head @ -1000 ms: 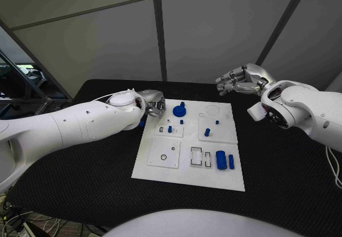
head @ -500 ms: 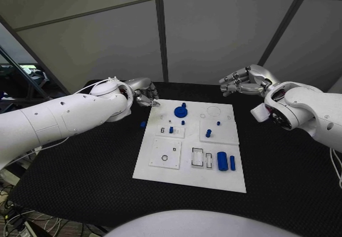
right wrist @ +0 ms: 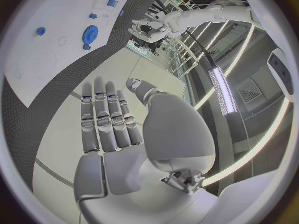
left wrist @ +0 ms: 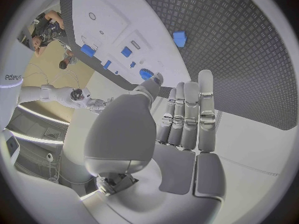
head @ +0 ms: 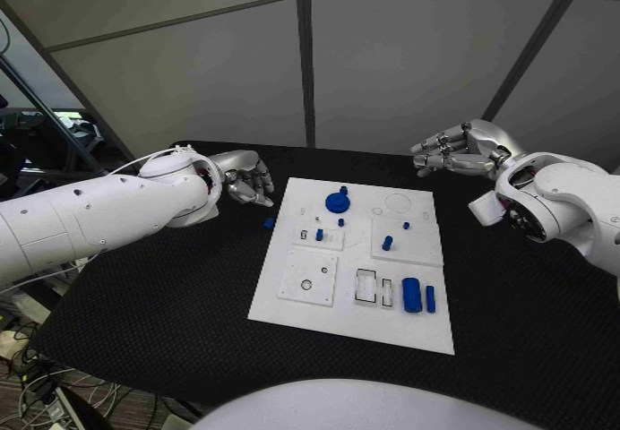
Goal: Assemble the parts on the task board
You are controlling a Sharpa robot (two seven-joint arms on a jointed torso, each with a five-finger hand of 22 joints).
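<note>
Since a second ago the left hand (head: 243,182) has drawn back from the board's far-left corner and now hangs above the black table (head: 155,296) just left of the task board (head: 323,313), its fingers straight, side by side and holding nothing, as the left wrist view confirms. Meanwhile the right hand (head: 459,150) has stayed raised beyond the board's far right corner, fingers loosely curved and slightly apart, empty. On the white task board, which lies flat in the middle of the table, sit a blue gear-like disc (head: 337,199) near the far edge, small blue pegs (head: 388,242) standing in the middle plates, and two blue cylinders (head: 412,295) lying side by side near the right edge beside rectangular cut-outs. One small blue block (head: 271,223) lies off the board on the table, just beside its left edge. Grey panelled walls (head: 388,63) rise behind the table.
</note>
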